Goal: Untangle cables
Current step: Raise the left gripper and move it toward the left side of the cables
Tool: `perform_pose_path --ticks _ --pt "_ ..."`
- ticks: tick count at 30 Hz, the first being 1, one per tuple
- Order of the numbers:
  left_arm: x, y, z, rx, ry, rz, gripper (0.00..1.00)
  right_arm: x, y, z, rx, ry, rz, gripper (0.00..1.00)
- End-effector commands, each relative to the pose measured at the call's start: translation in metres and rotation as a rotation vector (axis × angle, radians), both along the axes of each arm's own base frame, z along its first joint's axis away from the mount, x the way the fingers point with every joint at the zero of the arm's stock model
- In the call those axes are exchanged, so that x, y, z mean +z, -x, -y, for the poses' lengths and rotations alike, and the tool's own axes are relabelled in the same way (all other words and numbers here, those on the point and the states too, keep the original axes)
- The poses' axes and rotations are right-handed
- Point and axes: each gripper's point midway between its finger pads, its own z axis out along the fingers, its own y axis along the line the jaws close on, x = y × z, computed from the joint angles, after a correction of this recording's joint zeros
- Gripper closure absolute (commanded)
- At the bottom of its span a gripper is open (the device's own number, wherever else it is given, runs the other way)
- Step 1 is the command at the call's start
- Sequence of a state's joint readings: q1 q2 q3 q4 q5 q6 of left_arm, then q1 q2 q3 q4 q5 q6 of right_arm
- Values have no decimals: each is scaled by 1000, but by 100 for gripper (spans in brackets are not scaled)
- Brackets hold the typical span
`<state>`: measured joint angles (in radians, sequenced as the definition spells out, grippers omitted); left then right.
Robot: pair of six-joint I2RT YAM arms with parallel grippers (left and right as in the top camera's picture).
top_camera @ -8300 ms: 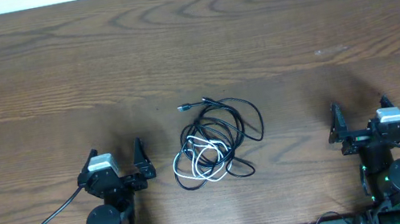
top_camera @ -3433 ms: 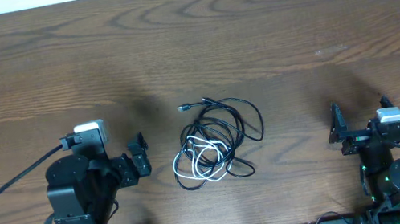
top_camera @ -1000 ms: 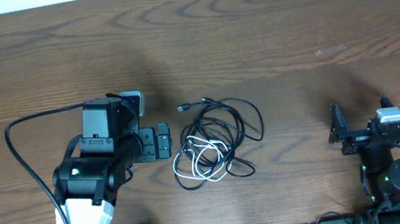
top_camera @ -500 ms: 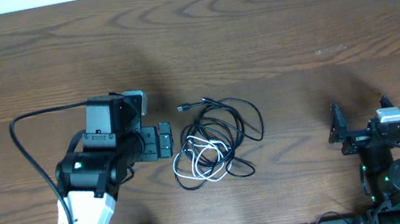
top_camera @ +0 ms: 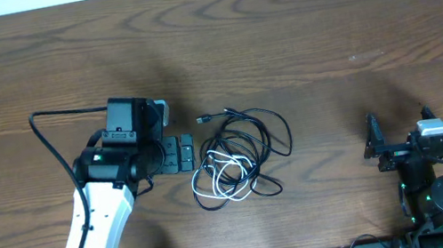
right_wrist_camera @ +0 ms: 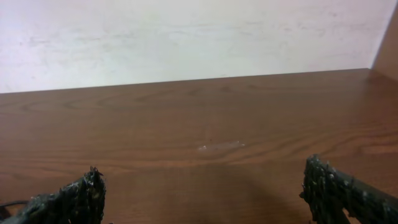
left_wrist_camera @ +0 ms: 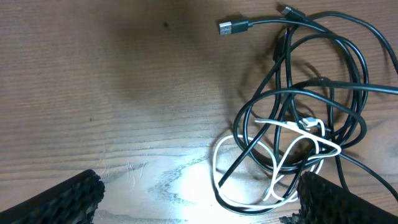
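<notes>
**Cable bundle found knotted at table centre; both grippers open, nothing held**

The table (top_camera: 322,26) is seen from overhead as dark brown wood grain. The cables are found slightly left of centre and below the middle of the frame, heaped in one tangle.

The black cord (left_wrist_camera: 281,68) is laid in several overlapping loops. One end runs out to the upper left of the bundle and is finished with a small black plug (left_wrist_camera: 233,27), which lies flat on the wood, clear of the loops. Any marking on the plug is too small to be read.

The white cord (top_camera: 228,174) is coiled in the lower part of the bundle. It is threaded through the black loops and crossed by them at several places.

The left gripper (top_camera: 183,155) is positioned just to the left of the bundle, at its edge. Its jaws are spread wide, and nothing is gripped between them. In the left wrist view, the tangle fills the right half of the frame, ahead of the fingertips (left_wrist_camera: 62,199).

The right gripper (top_camera: 397,132) is parked at the lower right of the overhead frame, well apart from the cables, with its jaws likewise spread and empty. Only bare table and a pale wall (right_wrist_camera: 186,37) are shown in its wrist view.
</notes>
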<state>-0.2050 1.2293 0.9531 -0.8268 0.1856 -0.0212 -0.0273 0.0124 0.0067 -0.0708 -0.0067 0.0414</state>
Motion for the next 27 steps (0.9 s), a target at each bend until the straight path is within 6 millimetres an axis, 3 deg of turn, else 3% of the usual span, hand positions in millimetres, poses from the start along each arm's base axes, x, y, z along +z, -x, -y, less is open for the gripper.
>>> perform_pose_path --ticks 1,13,27 --pt "4 -2 4 -25 6 3 0 0 0 -1 0 -5 1 1" --pt "-9 -2 4 -25 -4 -48 1 0 0 -1 0 -5 1 1" --pt "-11 -1 4 -25 -5 -55 1 0 0 -1 0 -5 1 1"
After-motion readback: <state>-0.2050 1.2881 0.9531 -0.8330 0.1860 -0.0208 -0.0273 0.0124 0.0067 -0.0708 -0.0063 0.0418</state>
